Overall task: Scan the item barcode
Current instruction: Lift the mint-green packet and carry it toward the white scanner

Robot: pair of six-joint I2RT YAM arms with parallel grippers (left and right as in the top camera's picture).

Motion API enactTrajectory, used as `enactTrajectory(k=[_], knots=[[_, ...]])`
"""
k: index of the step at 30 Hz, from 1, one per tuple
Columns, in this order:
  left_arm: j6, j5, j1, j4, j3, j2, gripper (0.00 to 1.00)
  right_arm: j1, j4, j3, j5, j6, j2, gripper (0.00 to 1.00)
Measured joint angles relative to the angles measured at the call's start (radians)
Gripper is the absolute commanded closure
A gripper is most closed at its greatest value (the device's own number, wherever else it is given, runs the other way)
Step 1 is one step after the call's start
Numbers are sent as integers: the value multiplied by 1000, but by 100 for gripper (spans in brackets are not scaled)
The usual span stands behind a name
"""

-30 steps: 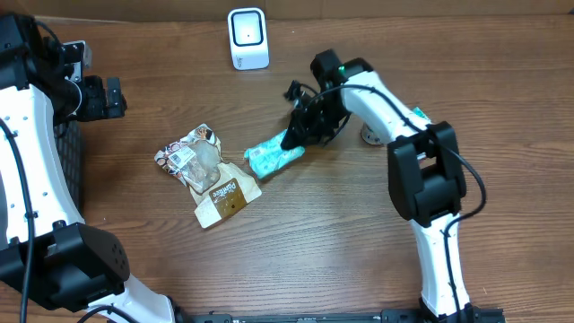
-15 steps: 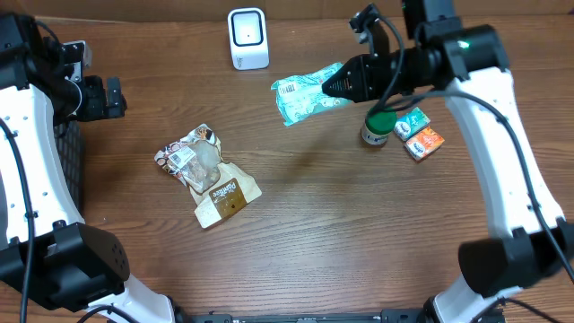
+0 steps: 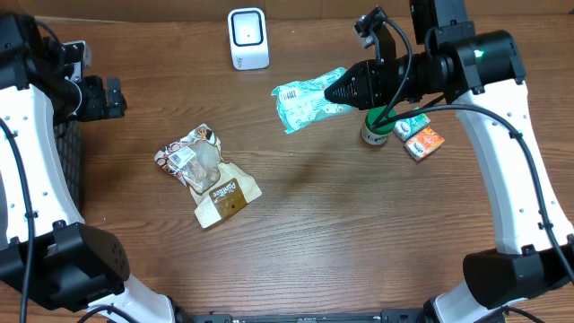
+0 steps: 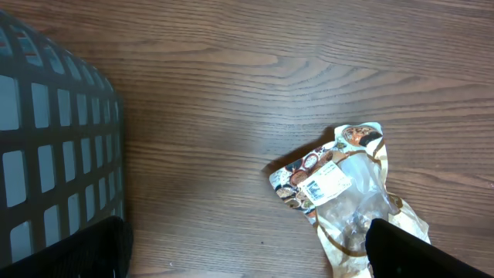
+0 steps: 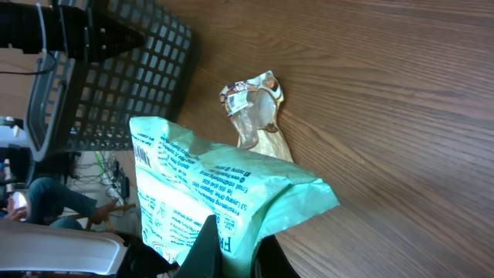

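Evidently soft and light: mint-green packet (image 3: pixel 305 97), pinched hard at its three o'clock end by right gripper (image 3: pixel 345 90), jaws closed down on the crimped film, lifted clear of the table (image 3: pixel 296 233). Hangs at roughly four o'clock from white scanner (image 3: pixel 247 38), near it but not yet squared to its face. Crumples and folds around the pinch in the wrist view, so probably thin, slick wrapper with loose contents; likely to droop, twist or slide if swung fast. Best taken by the flat end seal, as now, leaving the printed panel and the barcode-like strip toward the free end uncovered. Left gripper (image 3: pixel 112 97) spread wide, holding nothing, at nine o'clock beside dark basket (image 4: pixel 54 139).
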Motion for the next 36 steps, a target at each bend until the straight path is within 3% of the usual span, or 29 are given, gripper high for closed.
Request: enactTrajectory(k=[8,16,23,29,36], knots=[[0,0,0,0,0,0,0,19,83,0,43,64,-2,96],[0,0,0,0,0,0,1,164,264,0,385,237,-2,96],[0,0,0,0,0,0,0,291,534,-2,765,265,-2,96],[0,0,0,0,0,0,1,378,867,4,1030,94,67,96],[0,0,0,0,0,0,1,379,1236,6,1121,-326,345,96]])
